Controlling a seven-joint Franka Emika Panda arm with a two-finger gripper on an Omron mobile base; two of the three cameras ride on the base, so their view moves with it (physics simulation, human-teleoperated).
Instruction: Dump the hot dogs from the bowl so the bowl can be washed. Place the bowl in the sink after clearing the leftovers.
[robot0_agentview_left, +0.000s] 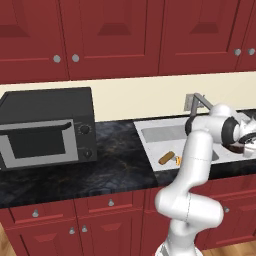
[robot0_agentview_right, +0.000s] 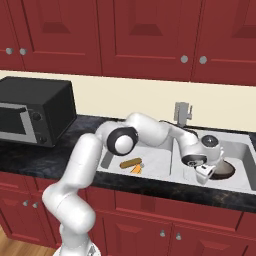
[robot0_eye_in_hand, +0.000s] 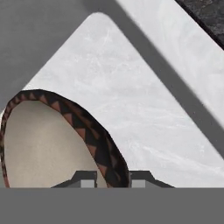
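The bowl (robot0_eye_in_hand: 48, 144), cream inside with a dark rim of reddish triangles, hangs low inside the right basin of the sink (robot0_agentview_right: 242, 150). My gripper (robot0_eye_in_hand: 113, 180) is shut on its rim, one fingertip (robot0_eye_in_hand: 87, 179) on the inside and the other on the outside. From the right base view the gripper (robot0_agentview_right: 206, 173) sits at the bowl's (robot0_agentview_right: 225, 170) near-left edge. The bowl holds no food. The hot dogs lie in the sink's left part: a tan bun (robot0_agentview_right: 131, 163) with orange sausage bits (robot0_agentview_right: 136, 169) beside it. They also appear as a bun (robot0_agentview_left: 166, 158) and orange bits (robot0_agentview_left: 178, 160).
The grey faucet (robot0_agentview_right: 182, 112) stands behind the sink, close to my forearm. A black microwave (robot0_agentview_left: 45, 127) sits on the black stone counter (robot0_agentview_left: 115, 160) to the left. Red cabinets hang above and run below the counter.
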